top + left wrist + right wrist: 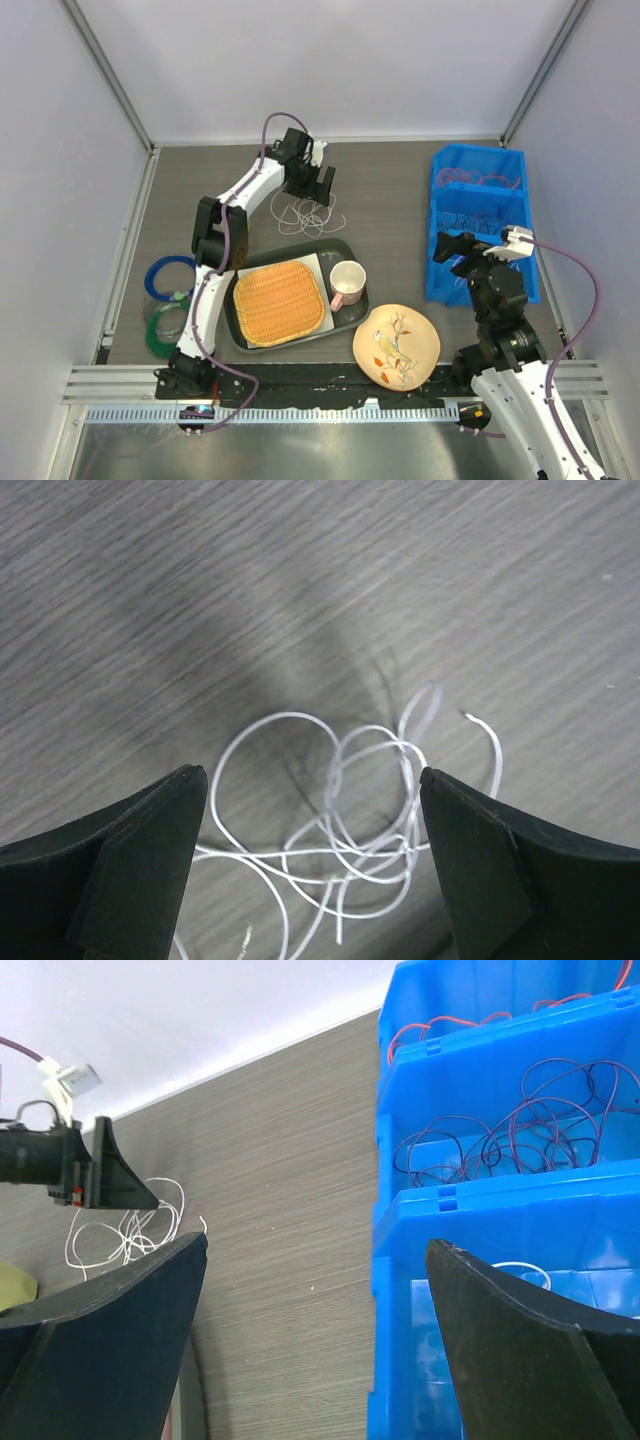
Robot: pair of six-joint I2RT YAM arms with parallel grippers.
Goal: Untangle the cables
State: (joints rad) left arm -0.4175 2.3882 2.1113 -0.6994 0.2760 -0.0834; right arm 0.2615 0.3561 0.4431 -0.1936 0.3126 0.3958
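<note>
While red cables (478, 179) and purple cables (505, 1130) sit sorted in the blue bin (400, 1210), a white tangle (370, 855) lies unsorted on the worktop (150, 600) well left of it, under the open left hand (312, 790); right hand (315, 1250) also open, at the bin.

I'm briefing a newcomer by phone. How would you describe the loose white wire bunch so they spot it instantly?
Find the dark tray in the middle. Just beyond its far edge, on bare tabletop under the left end effector, lies the white wire bunch. Unlike the red wires and purple wires, it sits outside the blue bin.
</note>
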